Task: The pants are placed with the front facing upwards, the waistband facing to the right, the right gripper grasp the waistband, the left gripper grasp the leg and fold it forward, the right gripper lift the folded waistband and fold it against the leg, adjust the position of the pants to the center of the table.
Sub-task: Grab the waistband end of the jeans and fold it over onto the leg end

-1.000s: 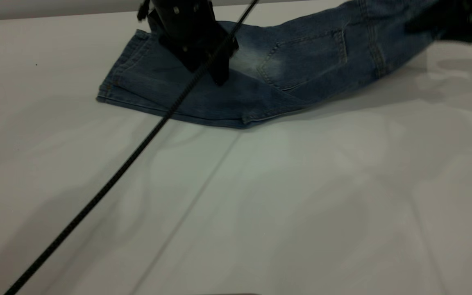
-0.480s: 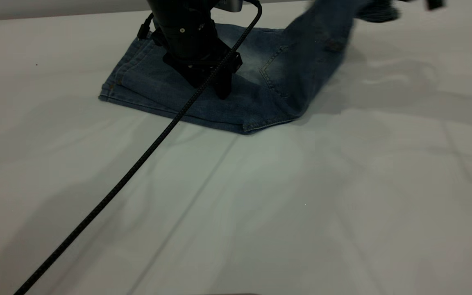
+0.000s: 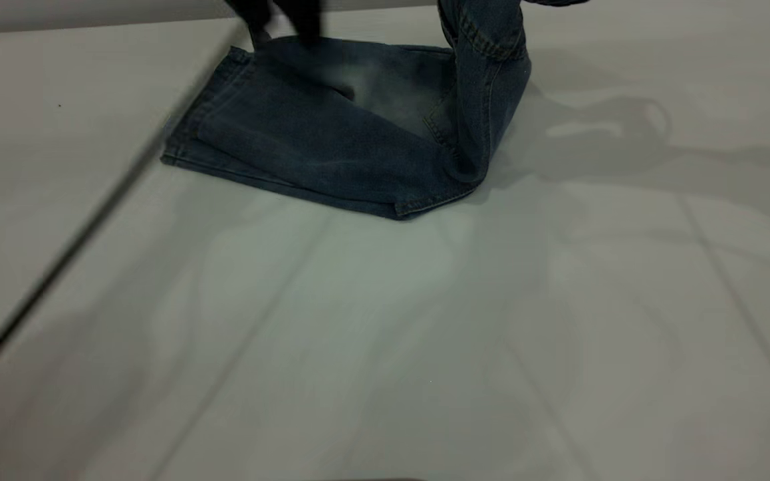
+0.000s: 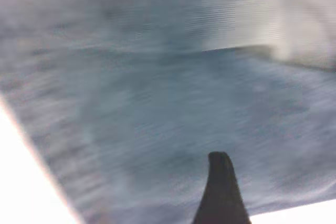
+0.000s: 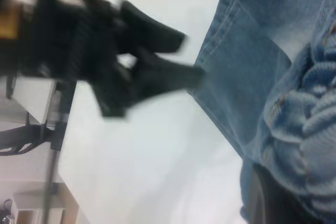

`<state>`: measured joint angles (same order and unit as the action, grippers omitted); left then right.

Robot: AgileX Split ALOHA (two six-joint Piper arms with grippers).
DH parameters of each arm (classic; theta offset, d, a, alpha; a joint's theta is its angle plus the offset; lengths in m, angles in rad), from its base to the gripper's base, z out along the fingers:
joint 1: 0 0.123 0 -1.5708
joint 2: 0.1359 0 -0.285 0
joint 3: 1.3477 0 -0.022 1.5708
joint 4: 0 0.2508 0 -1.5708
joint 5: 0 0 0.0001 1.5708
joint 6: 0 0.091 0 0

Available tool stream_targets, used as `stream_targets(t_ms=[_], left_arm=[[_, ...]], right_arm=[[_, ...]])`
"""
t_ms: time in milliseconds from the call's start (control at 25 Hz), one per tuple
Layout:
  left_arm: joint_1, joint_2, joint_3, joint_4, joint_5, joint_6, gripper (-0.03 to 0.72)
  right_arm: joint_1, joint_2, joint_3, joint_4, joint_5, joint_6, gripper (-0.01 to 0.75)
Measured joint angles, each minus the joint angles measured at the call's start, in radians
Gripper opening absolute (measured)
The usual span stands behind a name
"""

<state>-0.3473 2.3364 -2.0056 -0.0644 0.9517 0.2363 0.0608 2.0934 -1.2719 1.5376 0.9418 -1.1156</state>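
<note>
The pants [image 3: 331, 133] lie on the far side of the table [image 3: 425, 321], already doubled lengthwise, legs flat with their hems toward the left. The waist end stands up off the surface at the right of the bundle, arching over the legs. So the first fold looks done, and the second is in mid-swing.

In the right wrist view the gathered waistband [image 5: 307, 124] bunches right against the right gripper [image 5: 273, 203], which looks clamped on it, though only one dark finger shows there.

The left gripper [image 5: 157, 61] hangs just off the leg hems, fingers parted, holding nothing; its own wrist view shows one fingertip [image 4: 220, 182] above bare denim.

Left to do, by my reading: lay the waistband down onto the legs, release, then slide the folded pants toward the table's centre, since they sit well back from it.
</note>
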Motion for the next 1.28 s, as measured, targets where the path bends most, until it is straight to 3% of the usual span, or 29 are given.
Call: stream_targets(t_ms=[280, 560, 800, 1080, 1280], left_arm=[[0.138, 0.052, -0.007, 0.039, 0.043, -0.001, 0.482], [0.137, 0.161, -0.006, 0.033, -0.026, 0.016, 0.482], [0.137, 0.186, -0.006, 0.033, -0.057, 0.018, 0.482], [0.137, 0.186, -0.014, 0.032, -0.060, 0.022, 0.482], [0.137, 0.172, -0.131, 0.034, 0.105, 0.010, 0.482]], right_arm=[[0.000, 0.000, -0.001, 0.000, 0.011, 0.002, 0.083], [0.023, 0.000, -0.011, 0.031, 0.042, 0.002, 0.083], [0.123, 0.000, -0.105, 0.059, 0.035, 0.022, 0.083], [0.230, 0.000, -0.157, 0.103, -0.131, 0.033, 0.083], [0.281, 0.018, -0.157, 0.138, -0.259, -0.020, 0.083]])
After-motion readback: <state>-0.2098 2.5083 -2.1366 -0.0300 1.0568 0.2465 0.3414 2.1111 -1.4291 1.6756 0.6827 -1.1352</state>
